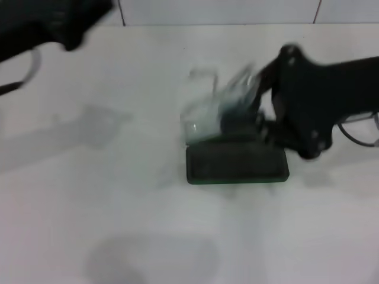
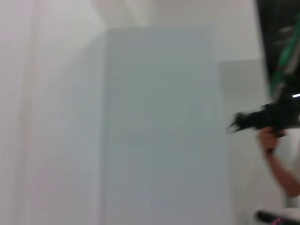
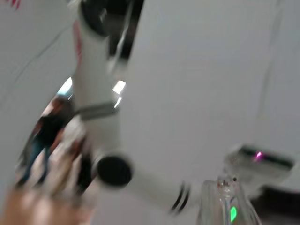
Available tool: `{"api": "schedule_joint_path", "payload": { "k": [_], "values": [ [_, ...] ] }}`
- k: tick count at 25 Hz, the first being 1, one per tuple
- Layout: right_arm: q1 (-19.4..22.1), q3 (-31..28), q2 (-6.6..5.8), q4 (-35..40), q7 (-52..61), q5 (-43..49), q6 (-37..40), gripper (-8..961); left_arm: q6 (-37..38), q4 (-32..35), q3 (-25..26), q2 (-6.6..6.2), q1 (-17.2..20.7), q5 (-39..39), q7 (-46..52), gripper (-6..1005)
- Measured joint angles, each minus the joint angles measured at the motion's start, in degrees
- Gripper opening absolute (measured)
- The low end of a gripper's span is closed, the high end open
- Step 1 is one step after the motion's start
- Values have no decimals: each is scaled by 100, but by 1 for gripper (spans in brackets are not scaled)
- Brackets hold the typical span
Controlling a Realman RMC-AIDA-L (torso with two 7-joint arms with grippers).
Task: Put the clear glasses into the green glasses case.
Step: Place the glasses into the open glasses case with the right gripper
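The green glasses case (image 1: pixel 237 164) lies flat in the middle of the white table, a dark rectangle. Just behind and above it hang the clear glasses (image 1: pixel 204 106), blurred, with one clear arm reaching towards my right gripper (image 1: pixel 253 97). That gripper comes in from the right on its black arm and appears shut on the glasses' right end. A clear piece (image 3: pixel 226 202) also shows close to the camera in the right wrist view. My left gripper (image 1: pixel 68 26) is moving high at the far left corner.
The white table (image 1: pixel 118 207) spreads around the case. A tiled wall (image 1: pixel 225 10) runs along its far edge. The left wrist view faces a pale wall and a person's hand (image 2: pixel 269 140) holding a dark object.
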State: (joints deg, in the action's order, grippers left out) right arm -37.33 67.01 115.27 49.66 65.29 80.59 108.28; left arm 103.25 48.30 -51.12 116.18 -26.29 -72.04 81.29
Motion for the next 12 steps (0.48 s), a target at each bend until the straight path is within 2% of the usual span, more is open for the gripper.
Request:
{"api": "schedule_joint_path", "payload": {
  "k": [4, 6, 8, 12],
  "values": [
    [-62, 13, 15, 1789, 1716, 1141, -47, 78, -12, -19, 749, -105, 325, -454, -68, 36],
    [-239, 24, -1, 2340, 2456, 1411, -27, 79, -22, -22, 1077, -114, 485, -625, -104, 36],
    [-644, 37, -59, 2805, 3415, 1792, 56, 80, -35, -26, 1322, -116, 610, -752, -131, 36],
    [-1634, 59, -113, 3028, 5153, 2836, 402, 81, -54, -46, 1698, -89, 772, -934, -205, 36]
  ]
}}
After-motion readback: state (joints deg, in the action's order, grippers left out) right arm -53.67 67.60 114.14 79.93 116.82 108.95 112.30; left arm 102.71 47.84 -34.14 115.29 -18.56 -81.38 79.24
